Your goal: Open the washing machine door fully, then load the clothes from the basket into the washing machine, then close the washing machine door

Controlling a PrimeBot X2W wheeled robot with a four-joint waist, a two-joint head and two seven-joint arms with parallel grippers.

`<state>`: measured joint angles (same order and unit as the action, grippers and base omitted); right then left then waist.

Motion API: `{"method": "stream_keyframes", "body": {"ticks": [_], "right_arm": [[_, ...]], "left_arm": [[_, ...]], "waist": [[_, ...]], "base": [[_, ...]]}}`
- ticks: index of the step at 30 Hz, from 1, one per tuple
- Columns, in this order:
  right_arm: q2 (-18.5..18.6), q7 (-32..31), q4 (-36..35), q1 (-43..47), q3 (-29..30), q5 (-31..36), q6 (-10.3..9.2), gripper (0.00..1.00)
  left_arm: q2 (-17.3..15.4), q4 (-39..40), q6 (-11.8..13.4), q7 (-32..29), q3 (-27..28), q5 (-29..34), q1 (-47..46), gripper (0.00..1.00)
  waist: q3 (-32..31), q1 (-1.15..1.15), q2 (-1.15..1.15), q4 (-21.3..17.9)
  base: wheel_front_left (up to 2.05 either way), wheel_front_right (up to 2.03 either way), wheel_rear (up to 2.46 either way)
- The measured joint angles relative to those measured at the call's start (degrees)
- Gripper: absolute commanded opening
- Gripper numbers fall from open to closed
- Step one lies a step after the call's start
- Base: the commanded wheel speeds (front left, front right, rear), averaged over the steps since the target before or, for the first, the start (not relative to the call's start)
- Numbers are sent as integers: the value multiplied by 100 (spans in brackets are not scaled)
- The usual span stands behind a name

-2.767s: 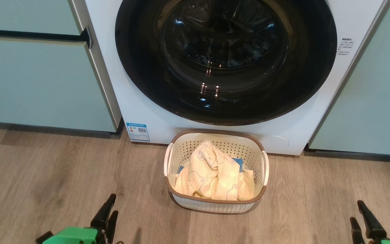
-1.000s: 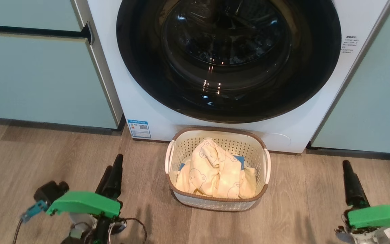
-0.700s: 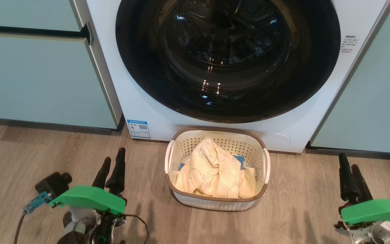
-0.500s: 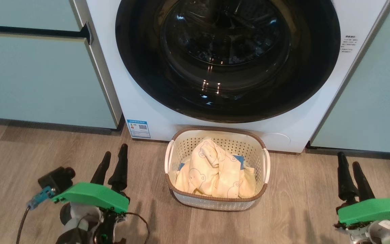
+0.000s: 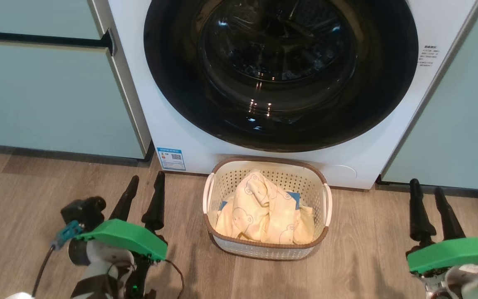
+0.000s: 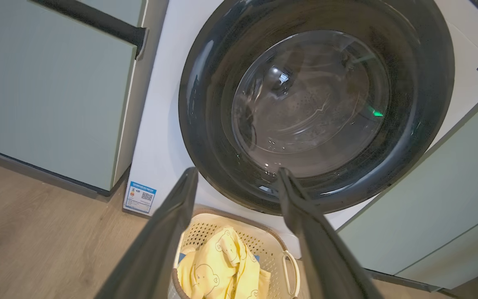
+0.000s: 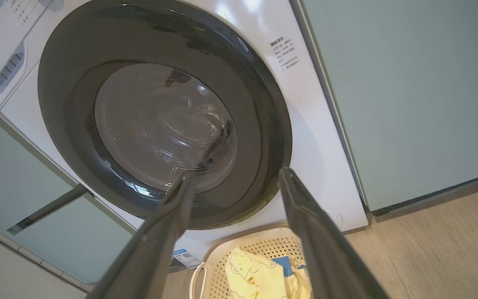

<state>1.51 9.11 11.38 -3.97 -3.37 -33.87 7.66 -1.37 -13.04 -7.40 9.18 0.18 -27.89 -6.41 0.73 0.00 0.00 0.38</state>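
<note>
One white washing machine (image 5: 172, 124) straight ahead of both grippers, beyond the fingertips, with pale green cabinets (image 5: 48, 95) to the outer side of each arm. Wood-look floor (image 5: 35, 199) under both tools. Set in the machine's front, the washing machine door (image 5: 280, 70): round, glossy black, a clear bulging window at its centre, shut flat against the white panel and higher than either pair of fingers.

Down between the two grippers, the basket (image 5: 264, 251): cream, perforated, brown-rimmed, upright on the floor, just before the machine's base and below the door. Nearer the left gripper than the right, touching neither. Contact with the machine: cannot tell. Inside it, the clothes (image 5: 264, 211): pale yellow, printed with bears, loosely heaped.

Left gripper (image 5: 146, 177) low over the floor, fingers spread apart, nothing between them, tips aimed at the machine. In its wrist view, the same left gripper (image 6: 237, 171) parted wide, framing the door's lower rim and the basket. Right gripper (image 5: 425, 186) likewise parted and empty, well to the basket's far side; the same wide gap in its own wrist view.

Just ahead of the left fingertips, a small blue label sticker (image 5: 171, 158) low on the machine. Smallest, a blue piece (image 5: 292, 197) peeking from the clothes on the side toward the right gripper.
</note>
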Motion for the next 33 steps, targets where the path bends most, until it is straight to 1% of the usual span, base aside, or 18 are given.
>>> {"method": "stream_keyframes", "body": {"ticks": [15, 27, 33], "right_arm": [[19, 250, -7, -14, -120, 1213, 0, 100], [37, 457, -4, -161, -225, 2100, 0, 100], [43, 510, -14, -166, -249, 2408, 0, 100]], "left_arm": [[-5, -155, 9, 252, -22, 1140, -214, 100], [-11, -261, 47, 453, -37, 1750, -366, 100], [-12, -316, 52, 525, -40, 1992, -446, 100]], "waist": [[-6, 0, 0, -9], [-19, 0, 0, -21], [-21, 0, 0, -24]], "base": [[0, 0, 0], [0, 0, 0], [0, 0, 0]]}}
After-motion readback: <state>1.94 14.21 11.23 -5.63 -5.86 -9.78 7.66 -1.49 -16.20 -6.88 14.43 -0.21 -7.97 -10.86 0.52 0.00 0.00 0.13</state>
